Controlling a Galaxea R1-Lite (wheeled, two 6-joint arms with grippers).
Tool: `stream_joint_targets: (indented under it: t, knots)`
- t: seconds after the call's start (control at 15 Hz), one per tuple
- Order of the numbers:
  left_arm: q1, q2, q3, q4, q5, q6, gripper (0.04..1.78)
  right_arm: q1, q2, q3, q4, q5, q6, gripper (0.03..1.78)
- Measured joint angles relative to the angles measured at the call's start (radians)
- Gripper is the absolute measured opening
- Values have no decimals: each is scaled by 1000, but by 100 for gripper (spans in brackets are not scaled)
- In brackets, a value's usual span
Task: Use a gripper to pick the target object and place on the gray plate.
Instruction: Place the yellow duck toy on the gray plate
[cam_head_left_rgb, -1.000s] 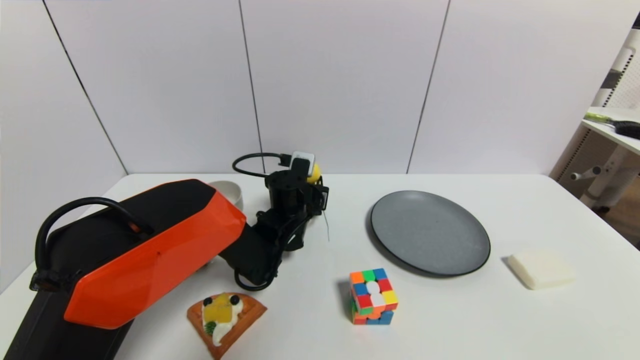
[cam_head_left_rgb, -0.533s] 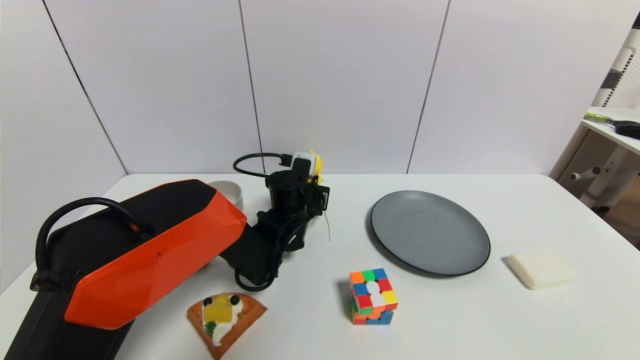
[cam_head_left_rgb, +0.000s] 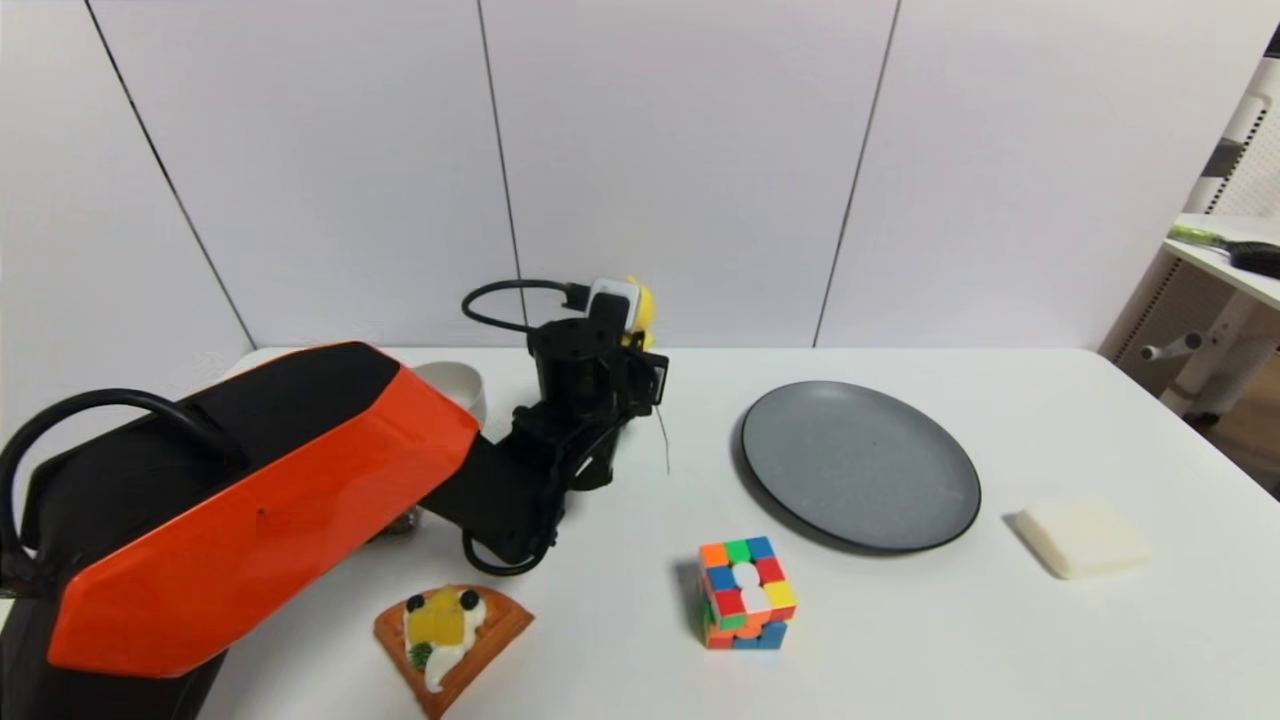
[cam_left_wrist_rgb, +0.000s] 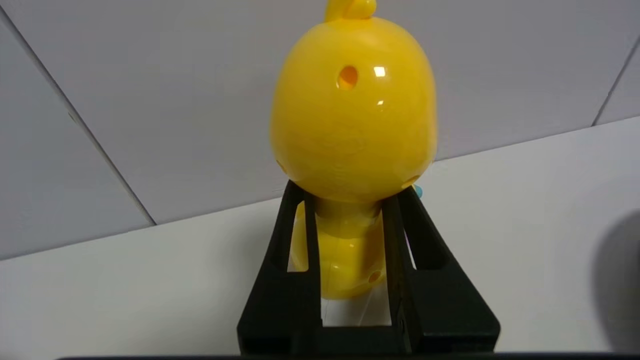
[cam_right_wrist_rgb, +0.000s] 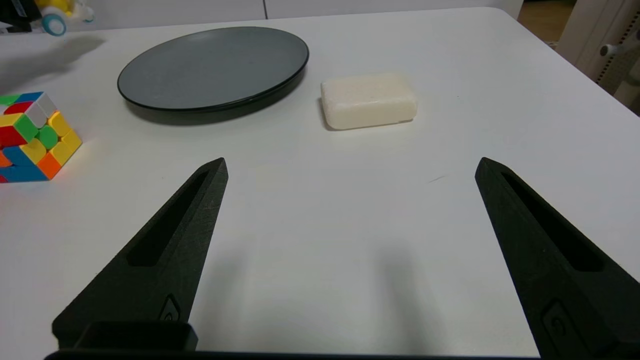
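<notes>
My left gripper (cam_head_left_rgb: 640, 345) is shut on the yellow duck toy (cam_head_left_rgb: 643, 301) and holds it above the table at the back, left of the gray plate (cam_head_left_rgb: 860, 465). In the left wrist view the duck (cam_left_wrist_rgb: 352, 110) fills the middle, its neck clamped between my black fingers (cam_left_wrist_rgb: 295, 240); my gripper (cam_left_wrist_rgb: 350, 200) is closed round it. The duck's blue wheel (cam_right_wrist_rgb: 51, 23) shows far off in the right wrist view, with the plate (cam_right_wrist_rgb: 212, 67) nearer. My right gripper (cam_right_wrist_rgb: 350, 167) is open and empty over bare table, out of the head view.
A multicoloured puzzle cube (cam_head_left_rgb: 745, 592) stands in front of the plate. An orange toy pizza slice (cam_head_left_rgb: 450, 640) lies at the front left. A beige bowl (cam_head_left_rgb: 455, 385) sits behind my left arm. A cream block (cam_head_left_rgb: 1082, 538) lies right of the plate.
My left gripper has risen with the duck in it; the duck's head now shows higher against the wall. The arm's orange shell has shifted left.
</notes>
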Motion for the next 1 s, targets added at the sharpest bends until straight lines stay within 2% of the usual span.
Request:
stream_joint_targets:
  t: [0.27,0.47,1.0]
  knots:
    - [-50,-47,-18,50,-17,1,38,0,0,0,0,0,0,171]
    - [-81,-47,-86,127,-87,-2,38,0,0,0,0,0,0,171]
    - [-154,85,-431,391,-311,-11,38,0,0,0,0,0,0,171]
